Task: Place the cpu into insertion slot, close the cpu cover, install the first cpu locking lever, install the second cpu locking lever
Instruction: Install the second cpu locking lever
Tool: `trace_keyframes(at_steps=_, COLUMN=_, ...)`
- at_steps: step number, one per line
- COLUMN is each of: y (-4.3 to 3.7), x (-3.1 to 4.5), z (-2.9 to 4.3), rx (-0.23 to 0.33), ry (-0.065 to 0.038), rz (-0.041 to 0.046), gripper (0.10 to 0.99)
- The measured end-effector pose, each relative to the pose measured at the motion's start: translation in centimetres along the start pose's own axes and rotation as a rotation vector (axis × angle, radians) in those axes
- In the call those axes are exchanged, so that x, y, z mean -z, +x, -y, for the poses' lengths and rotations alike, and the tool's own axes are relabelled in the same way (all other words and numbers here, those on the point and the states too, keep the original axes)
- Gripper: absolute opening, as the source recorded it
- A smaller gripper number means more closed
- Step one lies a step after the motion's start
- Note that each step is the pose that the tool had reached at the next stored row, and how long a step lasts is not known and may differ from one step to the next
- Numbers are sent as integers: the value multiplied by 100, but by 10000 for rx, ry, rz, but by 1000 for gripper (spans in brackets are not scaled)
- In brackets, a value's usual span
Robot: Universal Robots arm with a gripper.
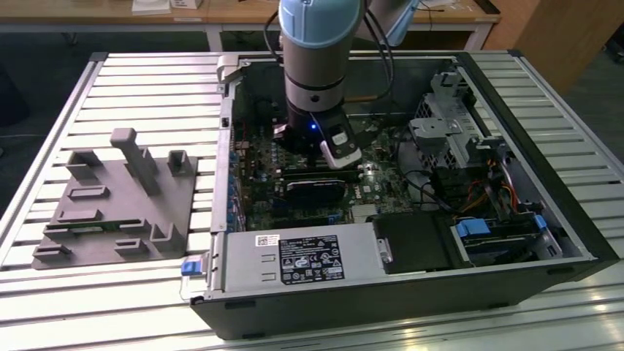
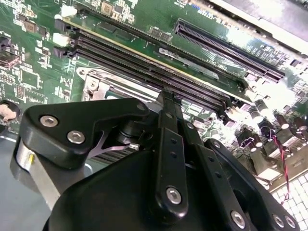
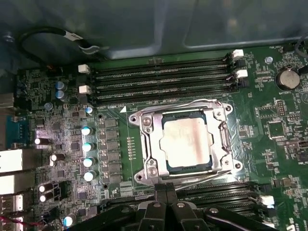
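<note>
Counter (image 1: 58,110): A big ribbed metal counter is being used to carry everything. A grey holder block (image 1: 117,201) is being kept on it, at the exterior view's left.

Computer case (image 1: 575,241): An open black case is being kept on the counter. The green board (image 3: 284,159) is being shown inside it.

Arm (image 1: 317,66): The arm is being held straight down into the case, over the board.

Hand (image 3: 166,195): In the first wrist view the two black fingertips are being pressed together, with nothing seen between them. The tips are being held just beside the near edge of the insertion slot.

Insertion slot (image 3: 219,159): A square socket with a shiny metal rim is being shown between rows of long black memory slots (image 3: 159,77).

Cpu cover (image 3: 149,132): A thin silvery frame is being seen lying flat around the chip. It seems to be down already. It is probably stiff and springy.

Cpu (image 3: 185,142): The small square chip with a pale grey face is being held in the slot, flat and straight. It is probably light, thin and easy to hurt. It is best taken by its edges.

Locking levers: Thin wire bars are being seen along the rim (image 3: 192,103). It cannot be told if they are being latched.
</note>
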State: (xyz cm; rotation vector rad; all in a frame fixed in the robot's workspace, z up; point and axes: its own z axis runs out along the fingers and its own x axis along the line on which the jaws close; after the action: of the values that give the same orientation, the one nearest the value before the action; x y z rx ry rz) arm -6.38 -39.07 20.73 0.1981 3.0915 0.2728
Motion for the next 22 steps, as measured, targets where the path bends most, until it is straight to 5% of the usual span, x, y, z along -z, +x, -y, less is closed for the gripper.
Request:
trace_keyframes(at_steps=6, y=29, x=-18, z=86, rx=-19, ry=-495, rz=-63, gripper=106)
trace_keyframes(at_steps=17, y=87, x=-44, z=153, rx=-32, ry=-778, rz=-98, gripper=106)
trace_keyframes(at_steps=22, y=115, x=-55, z=163, rx=-47, ry=-1160, rz=-147, gripper=106)
